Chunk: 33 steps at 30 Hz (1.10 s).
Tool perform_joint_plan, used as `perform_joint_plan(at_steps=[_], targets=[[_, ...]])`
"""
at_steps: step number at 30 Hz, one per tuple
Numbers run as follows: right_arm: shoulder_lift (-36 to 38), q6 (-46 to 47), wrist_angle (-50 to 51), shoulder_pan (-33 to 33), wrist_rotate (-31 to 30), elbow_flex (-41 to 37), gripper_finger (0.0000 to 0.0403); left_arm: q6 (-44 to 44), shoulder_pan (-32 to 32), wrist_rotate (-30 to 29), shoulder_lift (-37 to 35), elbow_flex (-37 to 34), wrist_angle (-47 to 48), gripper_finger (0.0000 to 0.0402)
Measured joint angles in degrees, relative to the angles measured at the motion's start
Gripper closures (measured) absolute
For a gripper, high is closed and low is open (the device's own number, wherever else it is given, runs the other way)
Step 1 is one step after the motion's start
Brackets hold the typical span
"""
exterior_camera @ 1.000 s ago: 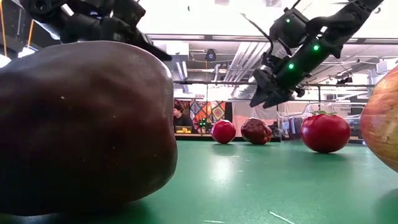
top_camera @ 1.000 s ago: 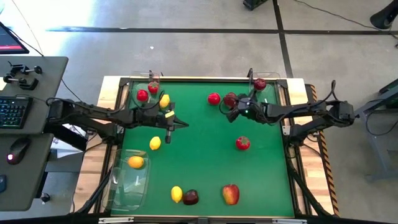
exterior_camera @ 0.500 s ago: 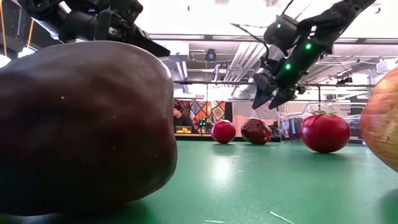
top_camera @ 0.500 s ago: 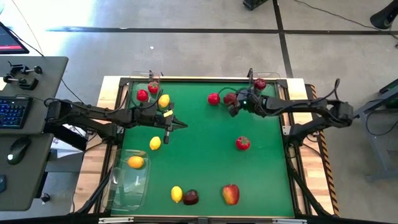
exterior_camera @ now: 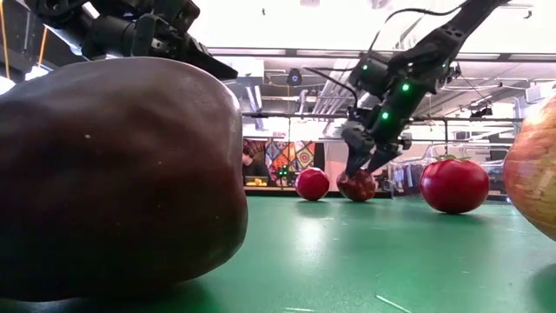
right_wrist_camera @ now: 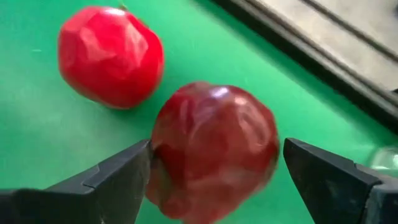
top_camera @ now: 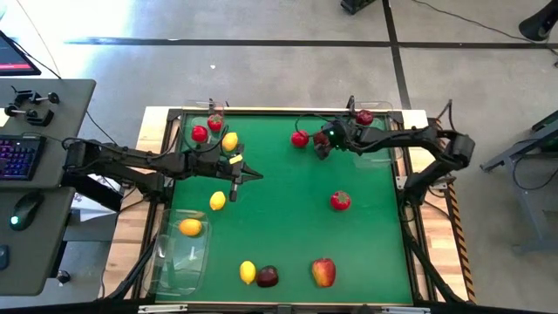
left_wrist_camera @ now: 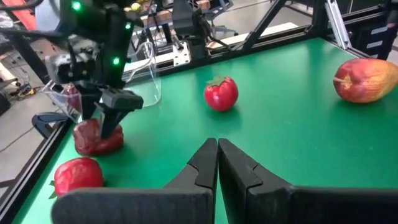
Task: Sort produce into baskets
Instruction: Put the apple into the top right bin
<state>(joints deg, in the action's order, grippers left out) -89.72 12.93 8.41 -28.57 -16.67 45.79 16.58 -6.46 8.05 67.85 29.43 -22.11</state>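
A dark red fruit (top_camera: 321, 137) rests on the green table near its far edge, right of the middle. A bright red fruit (top_camera: 300, 138) lies just to its left. My right gripper (top_camera: 323, 144) is open and slants down over the dark red fruit (right_wrist_camera: 214, 149), one finger on each side of it. My left gripper (top_camera: 257, 174) is shut and holds nothing, hovering above the table's left half. Lemons and more red fruits lie scattered on the table. Three clear baskets stand at the far left (top_camera: 193, 118), the far right (top_camera: 384, 113) and the near left (top_camera: 179, 262). My right gripper comes at the dark red fruit from above on a slant. One fingertip (right_wrist_camera: 134, 165) stands right at the fruit's side (right_wrist_camera: 163, 155), and I cannot tell whether it touches. The other fingertip (right_wrist_camera: 305, 158) is a little clear of it. The fruit sits on the table.
A red fruit (top_camera: 340, 201) lies right of the middle. A lemon (top_camera: 248, 272), a dark apple (top_camera: 268, 276) and a red-yellow apple (top_camera: 323, 272) lie near the front edge. Another lemon (top_camera: 217, 201) lies at mid-left. An orange-yellow fruit (top_camera: 190, 227) is in the near-left basket.
My right gripper has gone toward the table's far edge and down, and has tipped more steeply. Its fingers now stand on either side of the dark red fruit. The fruits have not moved.
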Motion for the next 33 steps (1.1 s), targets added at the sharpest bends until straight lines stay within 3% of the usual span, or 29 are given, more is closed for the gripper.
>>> perform_joint_plan(at_steps=[7, 24, 33], targets=[[-3.93, 1.17, -0.71, -0.7, 1.06, 2.02, 0.0049, -0.56, 0.15, -0.02, 0.0, 0.0, 0.32, 0.0401], [-3.95, 5.26, 0.62, -1.12, 2.78, 2.26, 0.005, -0.92, 0.15, -0.02, 0.0, 0.0, 0.43, 0.0401], [-3.9, 7.16, 1.17, -1.07, 2.77, 2.26, 0.0082, -0.92, 0.15, -0.02, 0.0, 0.0, 0.42, 0.0401]])
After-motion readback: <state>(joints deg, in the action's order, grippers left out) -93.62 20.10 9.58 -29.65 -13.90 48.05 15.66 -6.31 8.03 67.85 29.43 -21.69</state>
